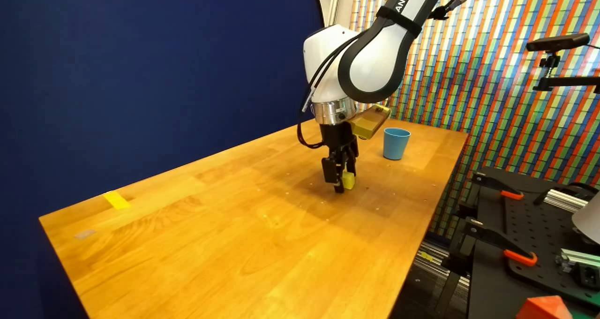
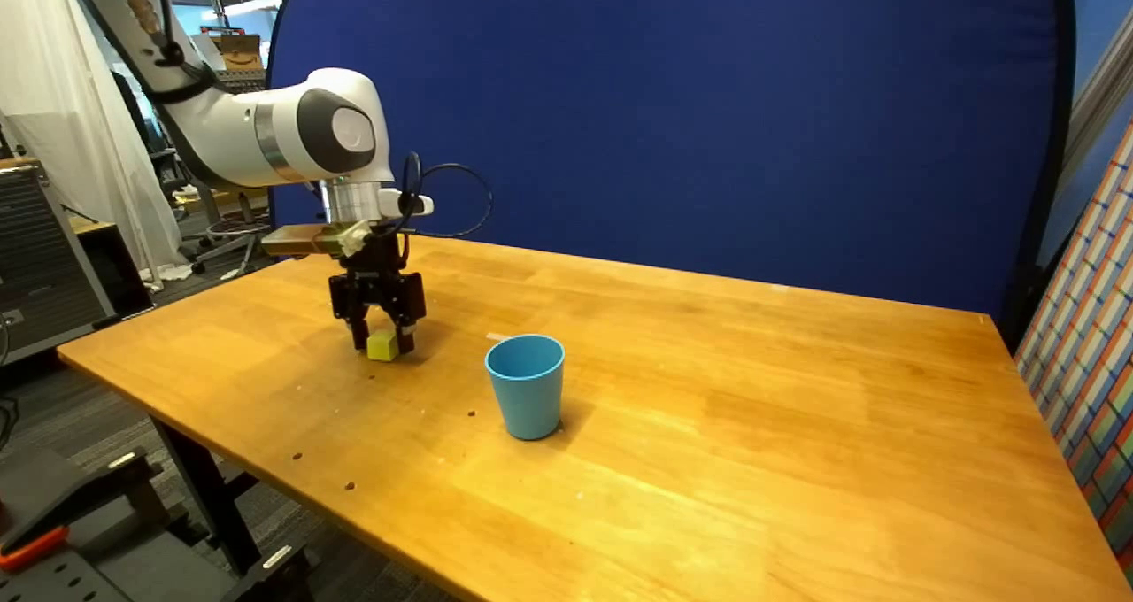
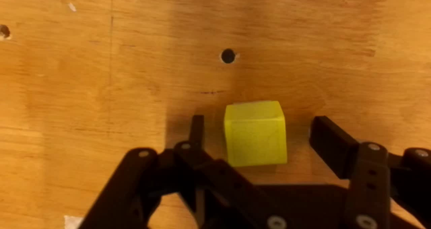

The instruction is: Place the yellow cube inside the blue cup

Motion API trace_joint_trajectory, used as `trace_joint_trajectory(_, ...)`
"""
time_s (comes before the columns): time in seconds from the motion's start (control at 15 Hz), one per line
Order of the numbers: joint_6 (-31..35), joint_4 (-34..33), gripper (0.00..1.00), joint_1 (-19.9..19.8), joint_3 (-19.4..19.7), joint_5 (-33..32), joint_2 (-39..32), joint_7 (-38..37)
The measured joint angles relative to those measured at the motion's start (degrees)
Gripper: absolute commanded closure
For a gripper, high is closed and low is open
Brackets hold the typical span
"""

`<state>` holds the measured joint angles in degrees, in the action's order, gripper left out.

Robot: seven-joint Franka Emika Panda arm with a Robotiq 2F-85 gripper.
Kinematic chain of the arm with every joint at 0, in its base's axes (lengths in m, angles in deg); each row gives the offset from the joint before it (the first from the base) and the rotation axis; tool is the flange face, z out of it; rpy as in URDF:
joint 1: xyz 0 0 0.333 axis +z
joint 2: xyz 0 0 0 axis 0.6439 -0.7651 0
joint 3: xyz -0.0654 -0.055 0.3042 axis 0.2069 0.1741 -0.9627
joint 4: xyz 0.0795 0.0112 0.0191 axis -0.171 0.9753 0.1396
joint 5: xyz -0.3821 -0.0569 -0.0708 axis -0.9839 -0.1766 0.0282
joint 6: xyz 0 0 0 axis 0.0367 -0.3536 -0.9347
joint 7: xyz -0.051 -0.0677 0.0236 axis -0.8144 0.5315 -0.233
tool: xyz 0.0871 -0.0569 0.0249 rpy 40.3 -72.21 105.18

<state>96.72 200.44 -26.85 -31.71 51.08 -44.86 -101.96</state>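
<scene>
Not far along, tbh. The yellow cube (image 3: 256,138) sat on the wooden table (image 2: 752,425), ungripped; the gripper (image 3: 257,131) was down around it, fingers spread, a gap either side in the wrist view. So squeezing, lifting, carrying and dropping were probably all left. The blue cup (image 2: 531,405) stood upright, well apart, its rim likely the main hurdle. In an exterior view, a flat yellow strip (image 1: 116,200) lay way off, probably no bother.
</scene>
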Motion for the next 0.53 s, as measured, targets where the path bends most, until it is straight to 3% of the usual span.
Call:
trace_joint_trajectory(0.33, -2.16, -1.14, 0.84, 0.83, 0.15, 0.54, 0.0, -2.57)
trace_joint_trajectory(0.53, -4.07, -0.25, 0.84, 0.69, 1.61, 0.72, 2.07, -5.66)
